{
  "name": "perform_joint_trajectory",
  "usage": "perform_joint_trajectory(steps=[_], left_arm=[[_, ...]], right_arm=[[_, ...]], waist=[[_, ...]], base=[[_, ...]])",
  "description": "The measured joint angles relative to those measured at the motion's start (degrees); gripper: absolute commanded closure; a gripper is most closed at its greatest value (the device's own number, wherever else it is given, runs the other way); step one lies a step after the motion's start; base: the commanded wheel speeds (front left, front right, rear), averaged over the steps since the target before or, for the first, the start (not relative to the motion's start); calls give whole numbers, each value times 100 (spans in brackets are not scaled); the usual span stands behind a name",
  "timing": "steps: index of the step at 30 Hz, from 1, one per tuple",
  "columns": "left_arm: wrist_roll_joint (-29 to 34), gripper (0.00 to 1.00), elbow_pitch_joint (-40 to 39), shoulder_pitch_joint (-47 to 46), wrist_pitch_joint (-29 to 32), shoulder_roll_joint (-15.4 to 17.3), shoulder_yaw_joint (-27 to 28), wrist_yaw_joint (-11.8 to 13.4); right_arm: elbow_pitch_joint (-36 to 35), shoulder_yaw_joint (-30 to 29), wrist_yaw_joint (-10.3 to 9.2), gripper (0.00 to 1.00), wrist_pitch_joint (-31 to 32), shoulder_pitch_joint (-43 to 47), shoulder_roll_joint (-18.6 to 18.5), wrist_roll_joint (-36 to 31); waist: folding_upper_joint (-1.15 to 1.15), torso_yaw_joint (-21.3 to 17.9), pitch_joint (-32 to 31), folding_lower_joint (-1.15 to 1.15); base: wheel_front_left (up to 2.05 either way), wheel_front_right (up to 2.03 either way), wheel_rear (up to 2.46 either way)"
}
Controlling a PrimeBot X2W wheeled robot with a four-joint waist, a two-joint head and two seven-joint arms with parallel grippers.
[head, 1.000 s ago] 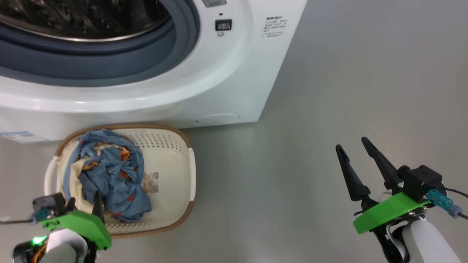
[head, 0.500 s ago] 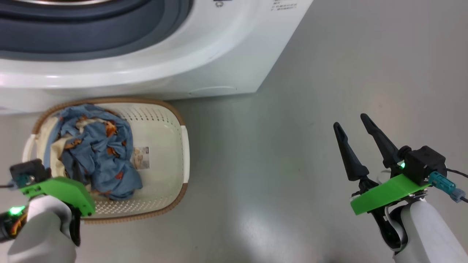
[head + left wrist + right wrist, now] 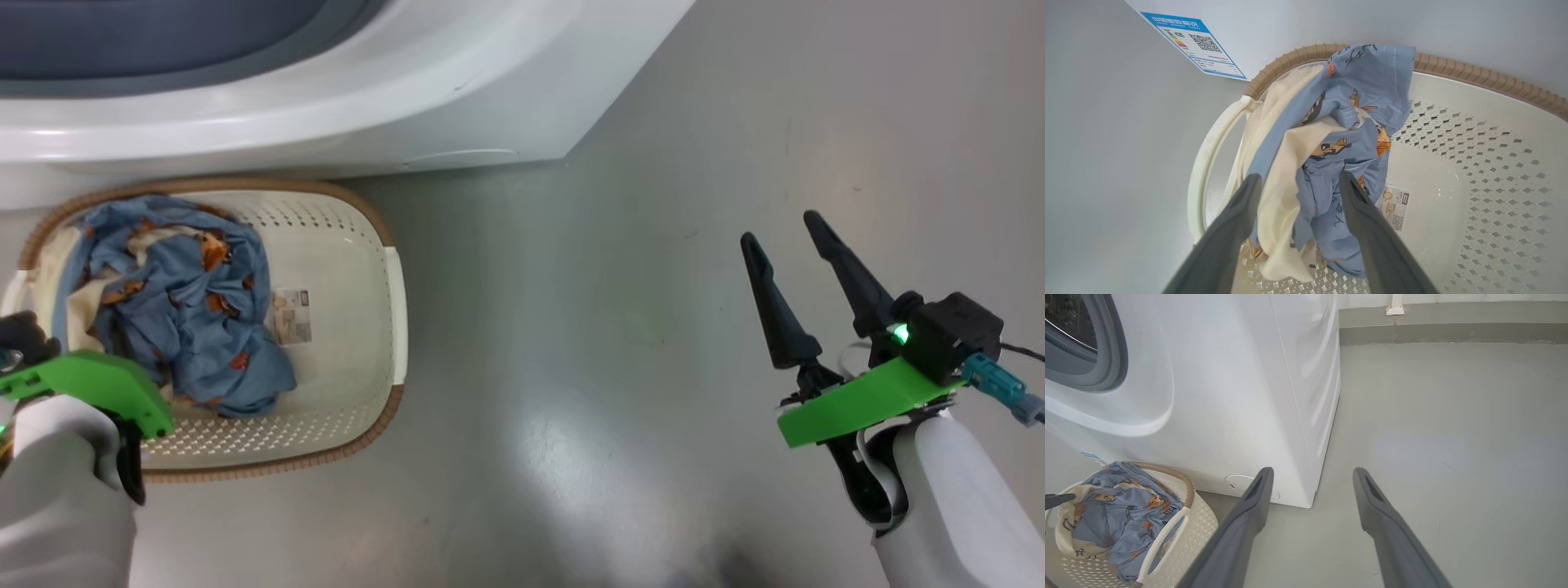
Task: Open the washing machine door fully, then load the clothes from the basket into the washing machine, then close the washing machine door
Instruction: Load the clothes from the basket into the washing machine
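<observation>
Loading step, first grab: the left gripper [image 3: 1299,175] hangs over the clothes [image 3: 1331,134], jaws wide, fingers framing the blue-and-cream heap at the left end of the basket [image 3: 359,269]. Nothing is held (not yet). Next, I'd say: drop in and pinch a thick fold. The right gripper [image 3: 779,226], jaws spread and empty, hovers well right of the basket; the washer [image 3: 490,106] stands just behind the basket.

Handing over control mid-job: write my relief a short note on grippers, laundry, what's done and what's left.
Left gripper: open, fingers straddling the clothes in the basket, nothing gripped.
Right gripper: open, empty, above bare floor.
Basket sits on the floor just in front of the washing machine.
Done: the gasket mouth stands uncovered, so the door seems open.
Left: grab the clothes, load them, close the door.
</observation>
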Motion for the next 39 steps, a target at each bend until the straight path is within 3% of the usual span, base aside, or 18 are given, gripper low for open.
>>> perform_joint_trajectory(steps=[23,24,26,28,29,39], left_arm=[[-146,0,4,-347,460,342,0,97],[-148,14,4,-349,493,347,-5,97],[-158,56,4,-354,499,357,-16,97],[-174,92,4,-354,500,366,-35,97],[-174,100,4,-354,500,374,-44,94],[-281,100,5,-304,307,272,-79,-26]], right_arm=[[-110,193,0,0,-1,-252,34,-45],[-111,198,0,0,0,-253,34,-48],[-113,207,0,0,0,-255,33,-49],[-112,218,0,0,0,-257,33,-49],[-112,220,0,0,0,-257,32,-49],[-40,246,0,0,-1,-253,19,-49]], waist=[[0,-184,525,0],[0,-186,531,0],[0,-187,540,0],[0,-189,533,0],[0,-189,527,0],[0,-139,232,0]], base=[[0,0,0],[0,0,0],[0,0,0],[0,0,0],[0,0,0],[0,0,0]])
